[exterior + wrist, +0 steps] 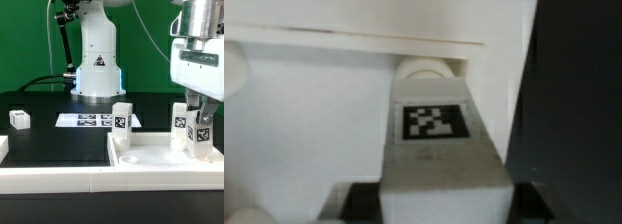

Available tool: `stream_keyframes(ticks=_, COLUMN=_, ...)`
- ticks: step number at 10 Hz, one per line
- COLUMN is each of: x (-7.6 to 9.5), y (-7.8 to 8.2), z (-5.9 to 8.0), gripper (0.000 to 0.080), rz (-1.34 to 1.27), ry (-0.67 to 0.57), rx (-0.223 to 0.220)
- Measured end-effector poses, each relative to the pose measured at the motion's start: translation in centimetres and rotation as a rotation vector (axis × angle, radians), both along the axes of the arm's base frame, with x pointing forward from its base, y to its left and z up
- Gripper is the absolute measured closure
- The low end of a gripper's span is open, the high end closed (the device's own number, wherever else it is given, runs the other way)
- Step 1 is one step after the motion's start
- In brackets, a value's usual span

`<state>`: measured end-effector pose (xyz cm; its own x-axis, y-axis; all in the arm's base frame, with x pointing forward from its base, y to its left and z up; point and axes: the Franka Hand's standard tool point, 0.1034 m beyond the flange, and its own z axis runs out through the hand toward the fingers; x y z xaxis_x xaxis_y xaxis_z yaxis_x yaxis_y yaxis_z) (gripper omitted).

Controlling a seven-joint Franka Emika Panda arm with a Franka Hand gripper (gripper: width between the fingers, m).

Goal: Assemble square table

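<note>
Where leg [203, 136] stands: upright, axis vertical, at corner of square top [150, 152], exterior view's right.
gripper [203, 116]: clamped on leg from above.

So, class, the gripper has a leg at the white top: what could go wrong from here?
The held leg may seat crooked in the square top and jam or tilt. The gripper works close beside a neighbouring leg and could knock it loose.
</note>
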<state>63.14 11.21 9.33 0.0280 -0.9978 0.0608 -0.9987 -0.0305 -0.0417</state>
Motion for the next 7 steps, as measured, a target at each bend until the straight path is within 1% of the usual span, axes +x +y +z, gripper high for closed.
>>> stream_keyframes(ticks=3, x=-0.2, y=1.0, z=-0.1, gripper=0.0509, rz=-0.247, ry=-0.019, rx=0.011)
stream_keyframes(ticks=4, x=-0.1, y=1.5, z=-0.1, gripper=0.0509, rz=-0.296, ry=-0.024, rx=0.029)
stream_keyframes(ticks=6, x=0.0, y=1.5, z=-0.1, gripper=0.0509, rz=-0.31, ry=-0.02, rx=0.062)
stream_keyframes(ticks=7, x=0.0, y=1.5, z=-0.1, gripper=0.0509, rz=-0.304, ry=-0.019, rx=0.065)
